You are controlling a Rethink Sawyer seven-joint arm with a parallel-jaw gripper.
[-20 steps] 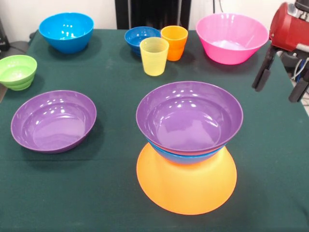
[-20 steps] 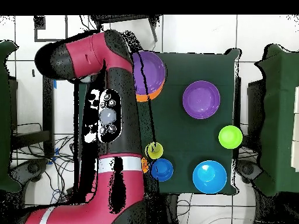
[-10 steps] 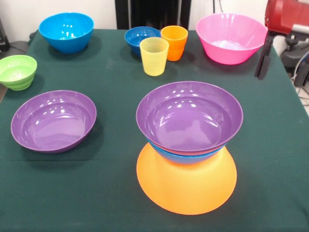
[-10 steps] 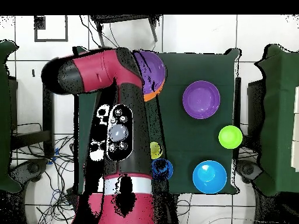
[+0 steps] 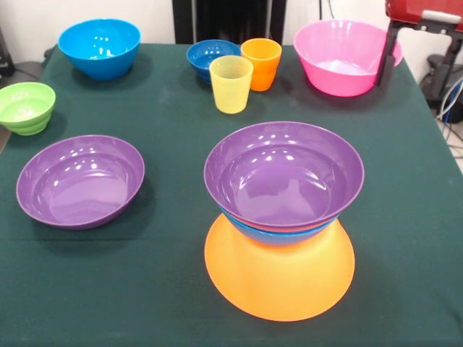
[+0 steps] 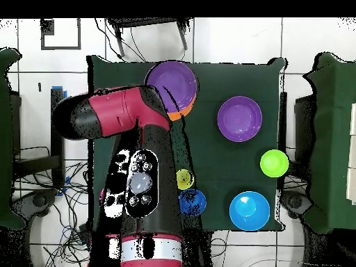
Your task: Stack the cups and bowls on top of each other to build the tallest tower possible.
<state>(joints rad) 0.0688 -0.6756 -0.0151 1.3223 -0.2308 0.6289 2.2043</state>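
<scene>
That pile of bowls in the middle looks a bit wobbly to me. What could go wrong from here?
The tower has an upright purple bowl and a blue one perched on an upside-down yellow-orange bowl; another piece set off-centre might tip it. The gripper hangs at the pink bowl and could knock it. The yellow cup, orange cup and small blue bowl crowd together, so taking one could bump the others.

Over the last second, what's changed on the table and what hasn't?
Only the arm moved. In the front view the gripper has travelled up and leftward from beyond the table's right edge to the pink bowl, one finger now crossing its rim. It took hold of nothing. The tower, the loose purple bowl, the cups and the other bowls stayed put.
</scene>
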